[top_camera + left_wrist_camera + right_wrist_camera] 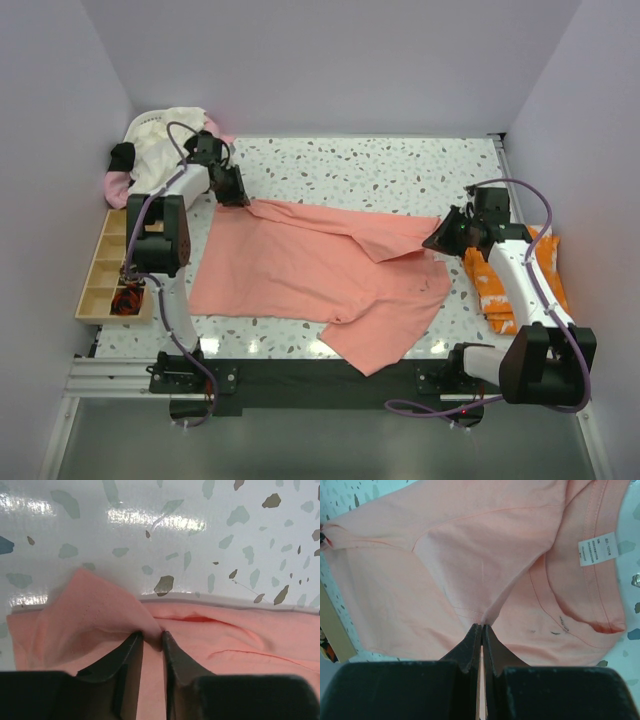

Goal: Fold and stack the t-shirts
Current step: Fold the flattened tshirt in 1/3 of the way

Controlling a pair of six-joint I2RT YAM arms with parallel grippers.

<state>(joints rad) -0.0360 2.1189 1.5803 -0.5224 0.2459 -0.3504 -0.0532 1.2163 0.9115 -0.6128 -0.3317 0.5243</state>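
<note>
Salmon-pink t-shirt point(300, 270) long axis left-right, neck rightward; right end effector point(481, 626) clamped on a fold, left end effector point(149, 639) nearly closed, seemingly pinching the far-left edge.

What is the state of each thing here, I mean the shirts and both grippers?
salmon-pink t-shirt: spread on the table, one part turned over, not yet folded up.
orange t-shirt: folded, lying at the table's right edge.
cream and pink t-shirts: crumpled heap in the far left corner.
left gripper: pinching the salmon-pink t-shirt's edge.
right gripper: shut on a fold of the salmon-pink t-shirt.
</note>
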